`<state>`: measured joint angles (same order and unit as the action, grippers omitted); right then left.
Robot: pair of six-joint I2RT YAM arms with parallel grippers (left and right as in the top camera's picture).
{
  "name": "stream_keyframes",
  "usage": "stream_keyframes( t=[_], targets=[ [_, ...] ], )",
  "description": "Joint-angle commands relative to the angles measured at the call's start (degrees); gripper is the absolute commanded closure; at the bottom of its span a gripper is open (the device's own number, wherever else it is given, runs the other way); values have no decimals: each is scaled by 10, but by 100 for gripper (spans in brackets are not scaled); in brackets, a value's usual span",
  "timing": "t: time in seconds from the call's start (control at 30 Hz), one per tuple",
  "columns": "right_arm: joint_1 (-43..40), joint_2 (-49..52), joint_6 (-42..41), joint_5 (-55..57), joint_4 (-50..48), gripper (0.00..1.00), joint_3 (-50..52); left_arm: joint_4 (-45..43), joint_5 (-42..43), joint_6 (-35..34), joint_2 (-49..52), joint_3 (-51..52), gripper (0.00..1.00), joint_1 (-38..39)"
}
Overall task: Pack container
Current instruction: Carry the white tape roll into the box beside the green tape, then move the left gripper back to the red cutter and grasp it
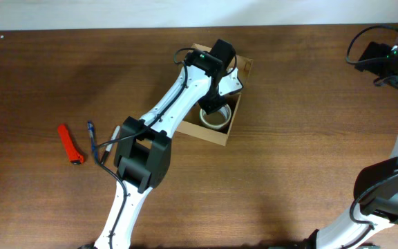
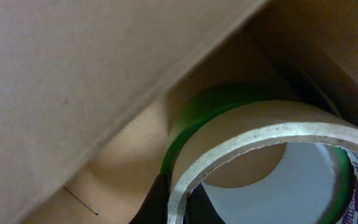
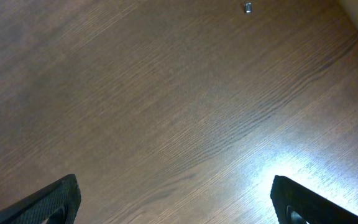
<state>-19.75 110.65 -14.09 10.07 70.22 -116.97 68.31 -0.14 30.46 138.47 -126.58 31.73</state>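
Left gripper (image 1: 217, 102) is down inside the container (image 1: 216, 135), fingers (image 2: 155, 203) clamped on the wall of a tape roll (image 2: 253, 134). The roll has a cardboard core with green tape and sits at the near end of the box. Right gripper (image 3: 176, 200) has its jaws wide apart and holds nothing, over bare bench (image 3: 166, 93) at the far right, well apart from the box. The container sits mid-bench, skewed to the edges. It's plain tan cardboard, unmarked and open on top. Red tool (image 1: 70, 144) and blue pen (image 1: 90, 133) lie to its left.
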Motion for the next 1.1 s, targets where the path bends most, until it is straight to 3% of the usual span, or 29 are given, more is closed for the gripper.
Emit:
stream_keyframes(
  t=[0.0,0.17,0.23,0.27,0.37,0.43,0.5,0.77,0.83,0.97,1.07],
  targets=[
    [-2,-4,2,5,1,1,-10,-6,15,7,11,2,98,2],
    [-2,-4,2,5,1,1,-10,-2,14,7,10,2,98,6],
    [-2,-4,2,5,1,1,-10,7,12,4,10,1,89,8],
    [-2,-4,2,5,1,1,-10,10,11,4,10,0,83,9],
    [-2,-4,2,5,1,1,-10,18,-2,-4,8,-3,40,10],
    [-2,-4,2,5,1,1,-10,20,-5,-5,1,-4,25,10],
    [-2,-4,2,5,1,1,-10,19,-10,-5,-10,-4,20,10],
    [-2,-4,2,5,1,1,-10,33,-65,-12,-96,-4,20,10],
    [-2,-4,2,5,1,1,-10,38,-94,-13,-141,-4,30,10],
    [-2,-4,2,5,1,1,-10,38,-148,-43,-216,-3,68,1],
    [-2,-4,2,5,1,1,-10,37,-165,-64,-269,-1,83,-19]
  ],
)
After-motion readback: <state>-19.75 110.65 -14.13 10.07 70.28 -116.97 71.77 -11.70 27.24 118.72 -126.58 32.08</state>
